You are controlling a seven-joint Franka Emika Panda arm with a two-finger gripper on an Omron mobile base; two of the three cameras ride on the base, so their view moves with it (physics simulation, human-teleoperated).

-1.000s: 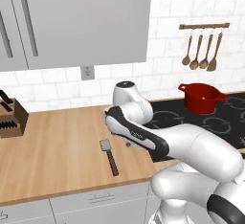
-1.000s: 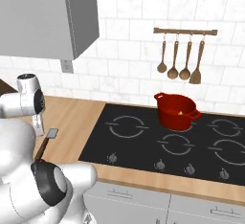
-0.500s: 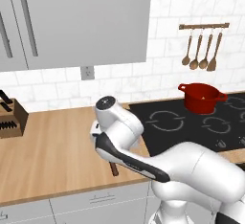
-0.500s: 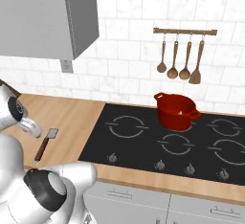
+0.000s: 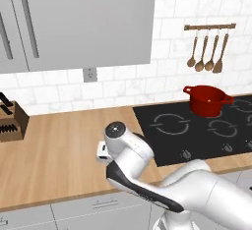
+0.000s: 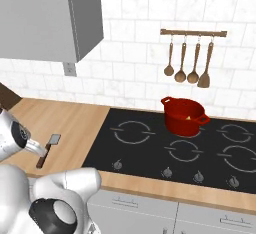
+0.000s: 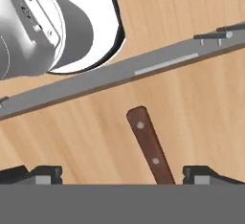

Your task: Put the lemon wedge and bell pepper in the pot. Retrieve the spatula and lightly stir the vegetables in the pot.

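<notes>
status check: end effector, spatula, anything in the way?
End effector open, above spatula handle. Spatula flat on wooden counter, not gripped. Nothing in the way.

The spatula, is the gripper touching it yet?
Apart. In the hand view the spatula handle lies on the wood between the open gripper fingertips, with bare counter showing on both sides.

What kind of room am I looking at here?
A home-style kitchen, computer-rendered by the look of it. A black cooktop with a red pot is set into a wooden counter, wooden spoons hang on a rail against the white-tiled wall, and a knife block stands under grey cabinets.
</notes>
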